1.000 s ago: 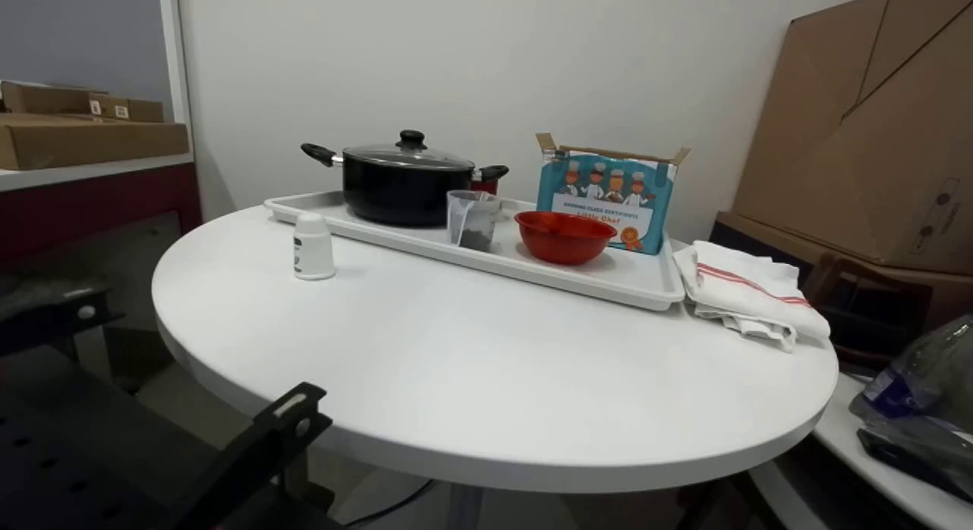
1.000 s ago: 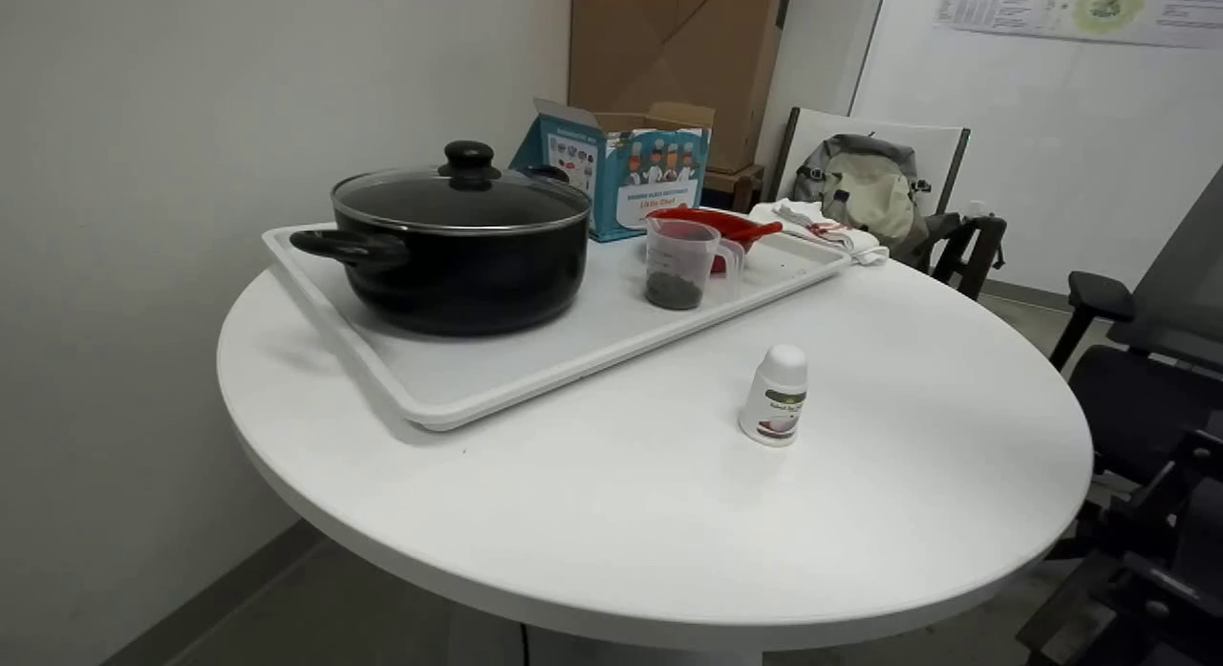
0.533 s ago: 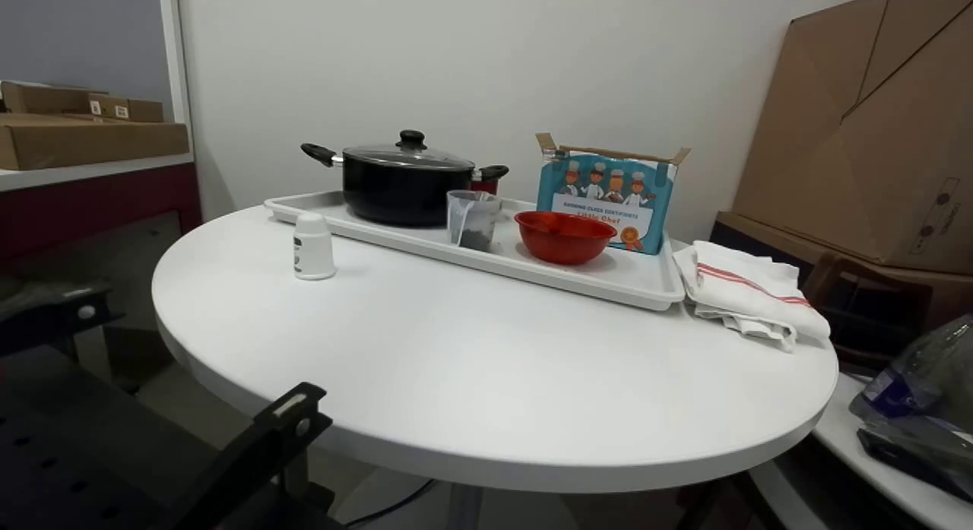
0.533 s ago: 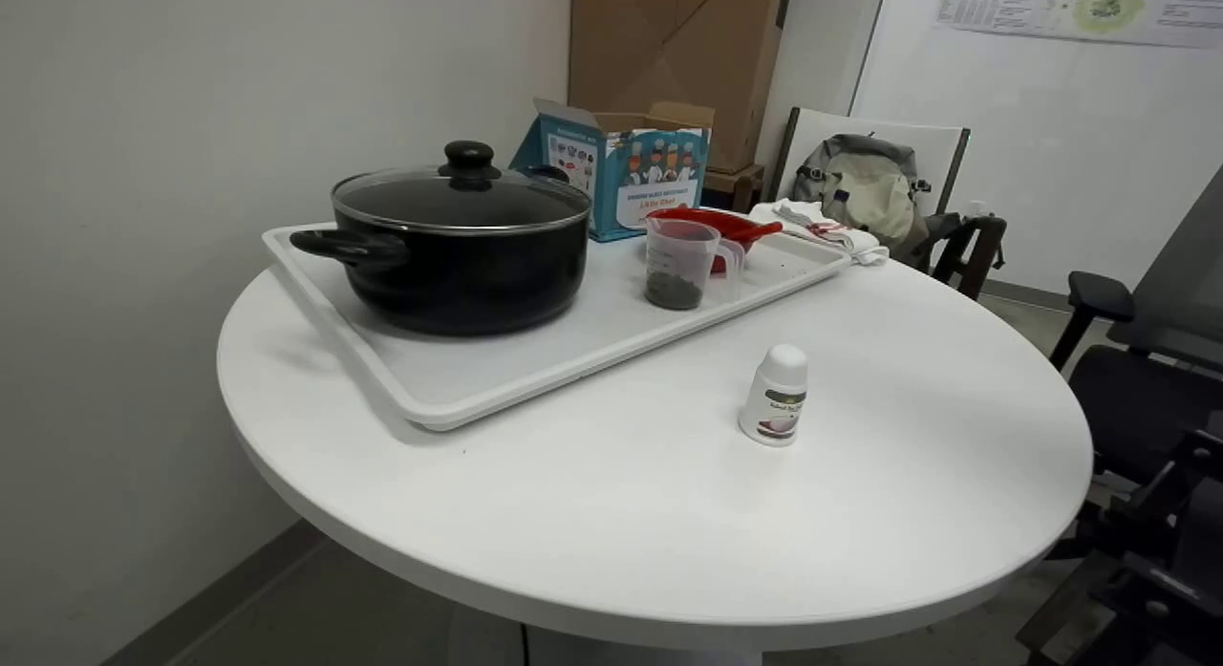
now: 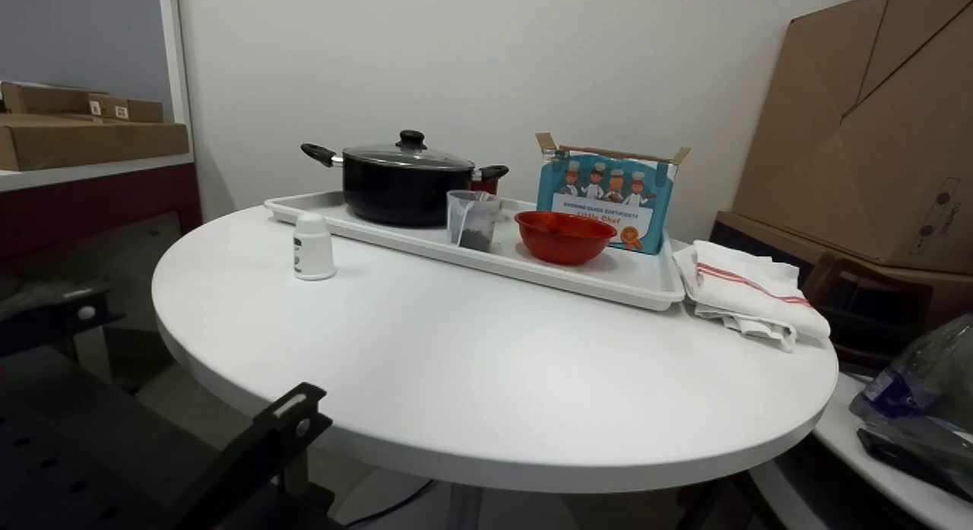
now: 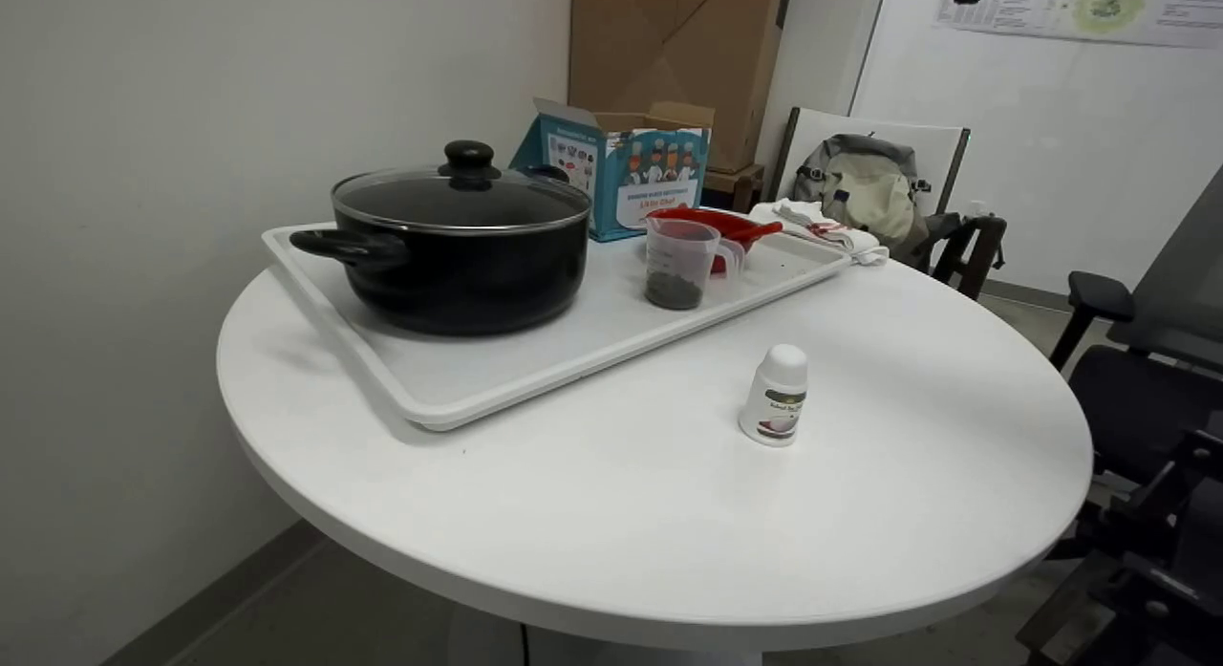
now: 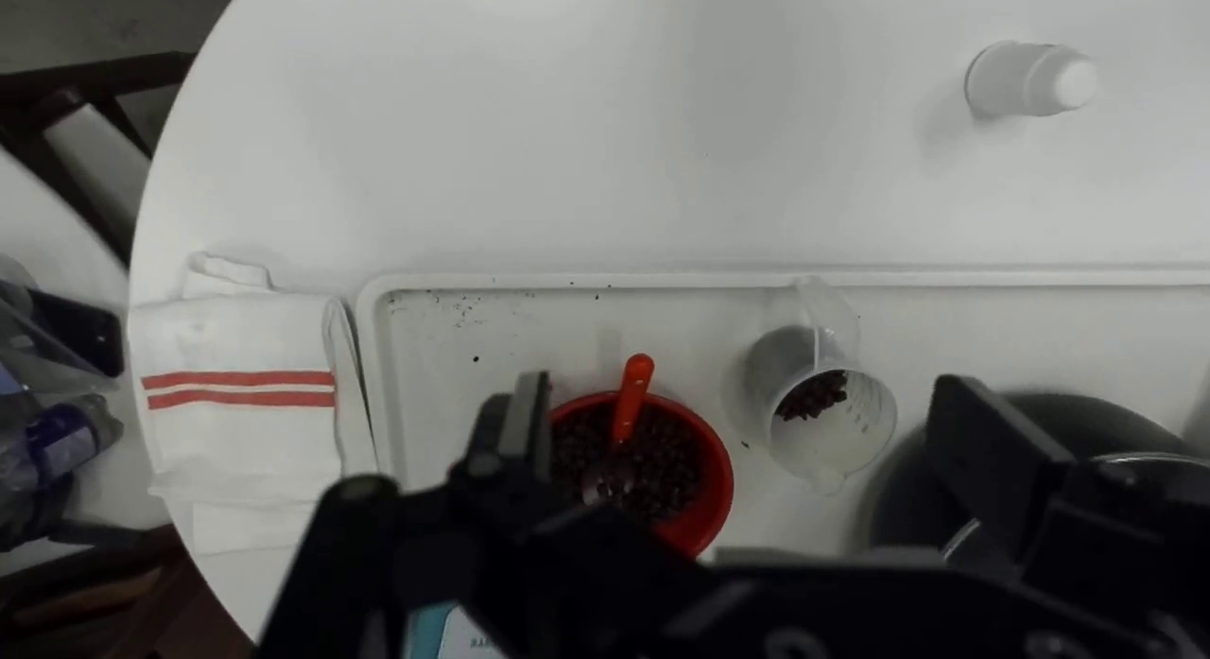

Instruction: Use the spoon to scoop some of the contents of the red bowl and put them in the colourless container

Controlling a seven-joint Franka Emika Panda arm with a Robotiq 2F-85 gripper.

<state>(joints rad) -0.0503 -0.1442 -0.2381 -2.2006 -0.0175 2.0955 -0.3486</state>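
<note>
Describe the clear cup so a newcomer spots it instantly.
On the round white table lies a white tray. Standing on it, between the black pot and the red bowl, is the cup. Unlike those neighbours, it has see-through walls, showing dark bits at the bottom.

Orange spoon (image 7: 625,423) in red bowl (image 5: 566,245)

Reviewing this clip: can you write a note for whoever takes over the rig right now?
Gripper: open, holding nothing, above the tray.
Spoon: resting in the red bowl among dark pieces, handle past the rim.
Colourless container: upright on the tray beside the bowl, with some pieces already inside.
Done: no step I can confirm; the source of the container's pieces isn't shown.
Left: grip the spoon, scoop, tip into the container.
</note>
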